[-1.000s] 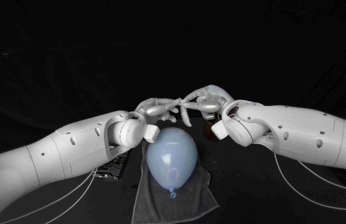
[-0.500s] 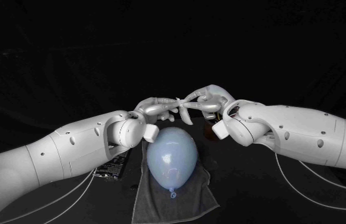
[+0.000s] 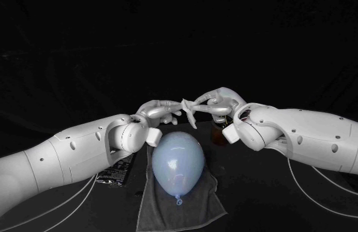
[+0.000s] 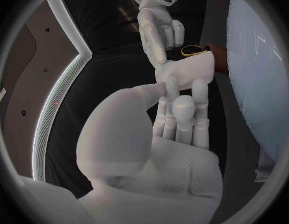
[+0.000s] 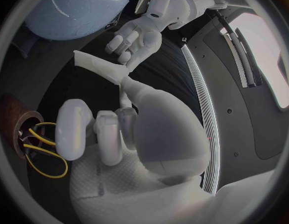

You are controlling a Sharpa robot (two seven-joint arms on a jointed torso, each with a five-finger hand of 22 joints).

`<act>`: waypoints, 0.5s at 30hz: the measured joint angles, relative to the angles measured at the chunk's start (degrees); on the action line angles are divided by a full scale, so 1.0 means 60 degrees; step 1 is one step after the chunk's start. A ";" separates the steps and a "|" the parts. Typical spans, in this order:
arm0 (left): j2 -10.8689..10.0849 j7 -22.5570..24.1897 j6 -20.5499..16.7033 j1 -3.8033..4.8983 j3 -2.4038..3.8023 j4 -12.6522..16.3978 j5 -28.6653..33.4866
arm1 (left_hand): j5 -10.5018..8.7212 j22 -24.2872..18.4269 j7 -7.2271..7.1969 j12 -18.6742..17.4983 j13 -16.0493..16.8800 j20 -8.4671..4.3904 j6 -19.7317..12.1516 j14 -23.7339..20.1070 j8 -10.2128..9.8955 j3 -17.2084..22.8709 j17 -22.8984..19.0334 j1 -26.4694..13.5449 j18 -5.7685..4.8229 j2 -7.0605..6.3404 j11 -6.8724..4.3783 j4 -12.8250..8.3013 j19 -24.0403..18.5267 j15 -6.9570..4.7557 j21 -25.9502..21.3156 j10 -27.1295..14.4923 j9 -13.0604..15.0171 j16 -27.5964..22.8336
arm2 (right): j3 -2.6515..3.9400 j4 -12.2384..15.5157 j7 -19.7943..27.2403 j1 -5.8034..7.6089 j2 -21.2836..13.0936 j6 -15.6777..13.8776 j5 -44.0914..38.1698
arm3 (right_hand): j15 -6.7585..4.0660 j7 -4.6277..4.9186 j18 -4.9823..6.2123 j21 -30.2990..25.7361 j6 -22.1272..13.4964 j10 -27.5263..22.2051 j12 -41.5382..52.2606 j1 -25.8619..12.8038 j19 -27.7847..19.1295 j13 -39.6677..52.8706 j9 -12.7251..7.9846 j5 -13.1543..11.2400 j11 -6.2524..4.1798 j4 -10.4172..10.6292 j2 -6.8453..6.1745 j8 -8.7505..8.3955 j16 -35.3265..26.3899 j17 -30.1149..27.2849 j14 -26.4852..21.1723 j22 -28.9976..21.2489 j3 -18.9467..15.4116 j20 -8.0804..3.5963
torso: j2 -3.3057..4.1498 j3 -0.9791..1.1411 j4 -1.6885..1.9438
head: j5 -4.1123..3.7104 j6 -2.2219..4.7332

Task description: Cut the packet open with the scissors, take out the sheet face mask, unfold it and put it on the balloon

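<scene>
Sheet mask [image 3: 191, 119], beyond balloon [image 3: 177, 162]: my left hand [image 3: 159, 110] and right hand [image 3: 214, 102] both pinched it; slow, even parting seemed wisest.

The left arm [image 3: 74, 149] and right arm [image 3: 306, 133] reached inward from either side, forearms angled toward each other. The left robot hand [image 3: 159, 110] and right robot hand [image 3: 216, 101] were raised and nearly touching, each pinching the sheet face mask [image 3: 190, 117] between thumb and fingers.

Balloon [image 3: 177, 162] on towel [image 3: 182, 207]; packet [image 3: 116, 174] left of towel; mask [image 3: 190, 117] behind balloon.
</scene>
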 measured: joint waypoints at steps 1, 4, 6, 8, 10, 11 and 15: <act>-0.0010 0.0000 0.0008 0.0000 0.0000 -0.0006 -0.0036 | 0.0000 0.0006 0.0000 0.0000 0.0000 0.0000 -0.0001 -0.0007 0.0031 0.0009 0.0012 -0.0027 -0.0001 -0.0001 0.0000 -0.0009 0.0000 0.0008 0.0000 0.0000 0.0000 0.0000 | 0.0000 -0.0004 0.0003 0.0000 -0.0008 -0.0004 0.0011 | 0.0000 0.0001 0.0000 0.0000 -0.0001 0.0000 -0.0013 0.0000 -0.0011 0.0002 0.0000 0.0000 0.0000 0.0000 0.0000 0.0002 0.0004 0.0000 0.0000 0.0000 0.0000 -0.0011 | 0.0000 0.0001 0.0001 | 0.0000 0.0000; -0.0024 -0.0021 0.0041 0.0000 0.0000 -0.0016 -0.0143 | 0.0000 0.0007 -0.0002 0.0000 0.0000 0.0000 -0.0003 0.0028 0.0039 0.0033 0.0046 -0.0051 -0.0003 -0.0025 0.0000 -0.0033 0.0000 -0.0001 0.0009 0.0000 0.0000 0.0013 | 0.0000 -0.0010 0.0009 0.0002 -0.0018 -0.0009 0.0051 | 0.0009 0.0004 0.0000 0.0000 -0.0005 0.0000 -0.0013 0.0000 -0.0011 0.0002 0.0000 0.0000 0.0000 0.0000 0.0000 0.0003 0.0007 0.0002 -0.0009 0.0002 0.0000 -0.0011 | 0.0000 0.0006 0.0003 | 0.0001 0.0000; -0.0035 -0.0042 0.0072 0.0002 0.0000 -0.0018 -0.0227 | 0.0000 0.0021 -0.0015 0.0000 0.0000 0.0000 -0.0017 0.0046 0.0040 0.0029 0.0074 -0.0051 -0.0005 -0.0025 0.0000 -0.0036 0.0000 -0.0017 0.0037 -0.0001 0.0000 0.0038 | 0.0000 -0.0011 0.0012 0.0003 -0.0026 -0.0012 0.0072 | -0.0010 0.0005 -0.0001 0.0000 -0.0006 0.0000 -0.0013 0.0000 -0.0011 0.0002 -0.0001 0.0028 0.0000 0.0000 0.0000 0.0002 0.0006 0.0007 0.0010 0.0003 0.0000 -0.0010 | 0.0000 0.0006 0.0004 | 0.0002 0.0000; -0.0050 -0.0067 0.0121 0.0003 0.0000 -0.0029 -0.0336 | 0.0000 0.0023 -0.0015 0.0000 0.0000 0.0001 -0.0017 0.0058 0.0042 0.0003 0.0092 -0.0052 -0.0006 -0.0026 0.0001 -0.0062 0.0000 -0.0027 0.0038 -0.0001 0.0001 0.0038 | 0.0003 -0.0016 0.0016 0.0003 -0.0037 -0.0015 0.0095 | -0.0023 0.0005 0.0000 0.0000 -0.0007 -0.0001 -0.0013 0.0000 -0.0011 0.0002 -0.0002 0.0041 0.0000 0.0000 0.0000 0.0002 0.0006 0.0006 0.0023 0.0002 0.0000 -0.0010 | 0.0000 0.0006 0.0004 | 0.0005 0.0000; -0.0061 -0.0095 0.0163 0.0005 0.0000 -0.0046 -0.0436 | 0.0000 0.0027 -0.0016 0.0000 0.0000 0.0000 -0.0018 0.0079 0.0042 0.0003 0.0131 -0.0064 -0.0006 -0.0038 0.0001 -0.0062 0.0001 -0.0007 0.0072 -0.0001 0.0001 0.0074 | 0.0003 -0.0029 0.0018 0.0003 -0.0044 -0.0017 0.0115 | -0.0024 0.0005 0.0000 0.0000 -0.0008 -0.0001 -0.0013 0.0000 -0.0011 0.0001 -0.0003 0.0042 0.0001 0.0000 0.0000 0.0002 0.0006 0.0006 0.0024 0.0002 0.0000 -0.0010 | 0.0000 0.0005 0.0003 | 0.0005 0.0000; -0.0067 -0.0113 0.0193 0.0008 0.0000 -0.0063 -0.0502 | 0.0000 0.0038 -0.0016 0.0000 0.0000 -0.0012 -0.0018 0.0102 0.0043 0.0003 0.0164 -0.0064 -0.0007 -0.0038 0.0001 -0.0062 -0.0012 0.0015 0.0100 0.0000 0.0001 0.0112 | 0.0003 -0.0044 0.0018 0.0003 -0.0047 -0.0017 0.0127 | -0.0024 0.0005 0.0000 0.0000 -0.0008 -0.0001 -0.0013 0.0000 -0.0011 0.0001 -0.0003 0.0042 0.0001 -0.0004 -0.0001 0.0002 0.0006 0.0006 0.0024 0.0002 0.0004 -0.0010 | 0.0000 0.0006 0.0003 | 0.0005 0.0000; -0.0096 -0.0175 0.0311 0.0052 0.0015 -0.0140 -0.0763 | 0.0000 0.0058 -0.0030 0.0001 0.0009 -0.0034 -0.0032 0.0146 0.0043 0.0003 0.0244 -0.0102 -0.0012 -0.0025 0.0001 -0.0062 -0.0035 -0.0015 0.0101 0.0000 0.0002 0.0128 | 0.0005 -0.0110 0.0018 0.0013 -0.0047 -0.0015 0.0152 | -0.0024 0.0006 -0.0001 -0.0001 -0.0010 -0.0001 -0.0014 0.0000 -0.0011 -0.0002 -0.0001 0.0042 0.0001 -0.0027 -0.0001 0.0002 0.0005 0.0006 0.0024 0.0001 0.0026 -0.0010 | -0.0002 0.0010 -0.0002 | 0.0012 0.0001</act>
